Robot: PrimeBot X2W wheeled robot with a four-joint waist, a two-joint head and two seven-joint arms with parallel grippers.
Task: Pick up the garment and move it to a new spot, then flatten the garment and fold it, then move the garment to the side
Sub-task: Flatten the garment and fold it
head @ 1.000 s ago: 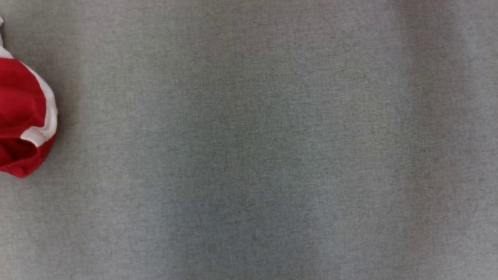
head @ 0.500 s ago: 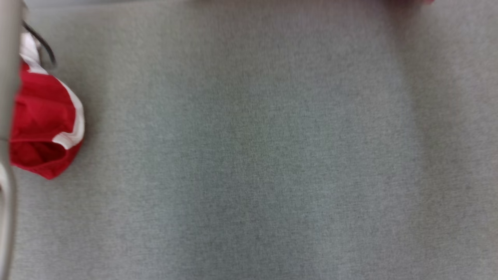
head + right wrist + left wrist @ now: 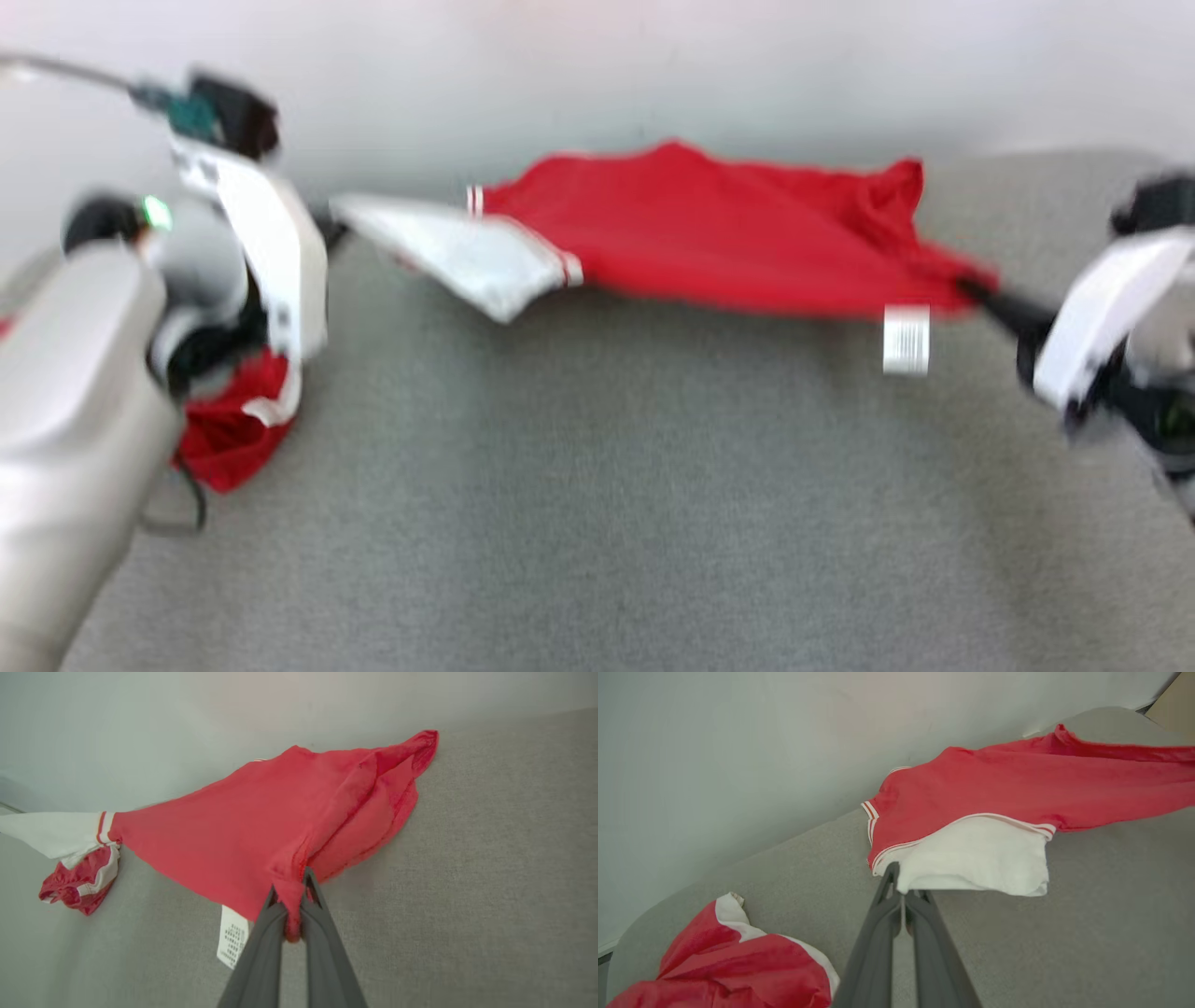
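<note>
The garment (image 3: 709, 233) is a red shirt with a white sleeve (image 3: 976, 858). It hangs stretched between my two grippers, just above the grey cloth surface (image 3: 597, 523) near its far edge. My left gripper (image 3: 896, 877) is shut on the edge of the white sleeve and appears at the left of the head view (image 3: 327, 222). At the other end, my right gripper (image 3: 289, 891) is shut on a bunched red edge, by the hanging white label (image 3: 232, 942), and appears at the right of the head view (image 3: 973, 287). The head view is blurred.
Another crumpled red and white garment (image 3: 229, 434) lies on the surface at the left, under my left arm (image 3: 65, 401). A pale wall (image 3: 597, 75) rises right behind the far edge. The grey surface runs wide in front of the stretched shirt.
The head camera has swung up: earlier it showed grey cloth and the crumpled garment at the left edge. Now both grippers, the stretched shirt and the wall are in view.
</note>
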